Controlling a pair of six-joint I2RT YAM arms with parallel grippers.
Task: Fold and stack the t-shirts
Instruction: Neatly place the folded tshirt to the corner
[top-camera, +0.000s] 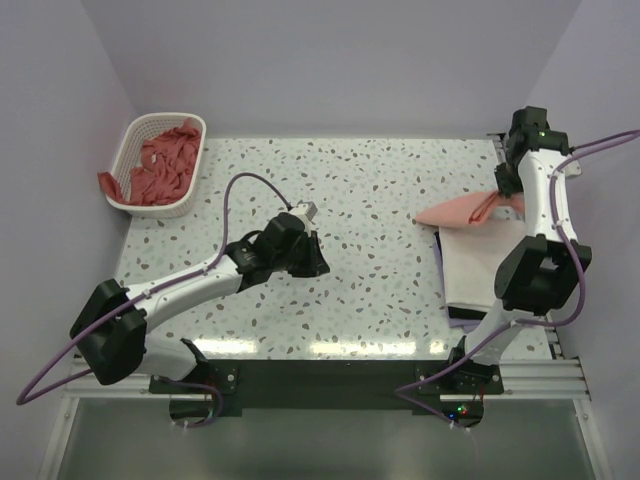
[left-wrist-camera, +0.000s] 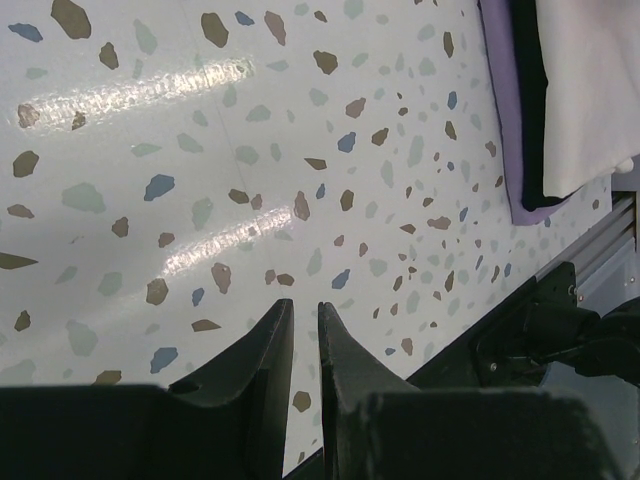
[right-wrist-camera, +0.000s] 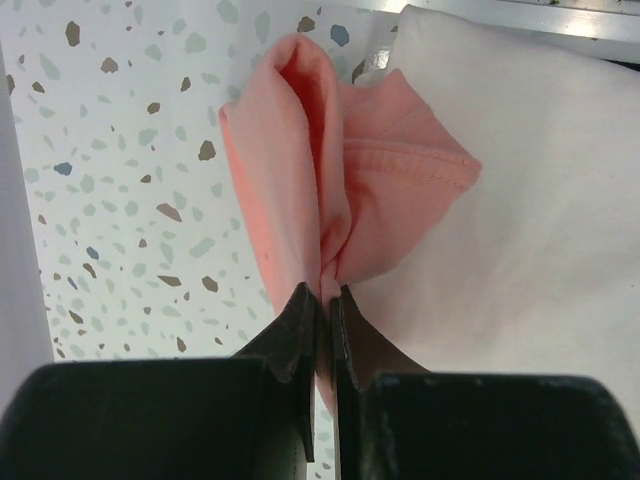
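Right hand (right-wrist-camera: 322, 295) clamped on one salmon-pink t-shirt (right-wrist-camera: 300, 170), bunched just ahead of it, over one folded white t-shirt (right-wrist-camera: 540, 200). Left hand (left-wrist-camera: 305, 320) slightly apart, gripping nothing, bare surface (left-wrist-camera: 200, 150) beneath. One basket (top-camera: 130, 148) well off its left, pink shirts (top-camera: 165, 165) heaped, can't count them.

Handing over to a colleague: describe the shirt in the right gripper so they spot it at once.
Look to the right edge of the speckled table, where a folded stack lies with white on top. At its far end is a bunched pink t-shirt, pinched in the right gripper; the other pink shirts are heaped in the far-left basket.
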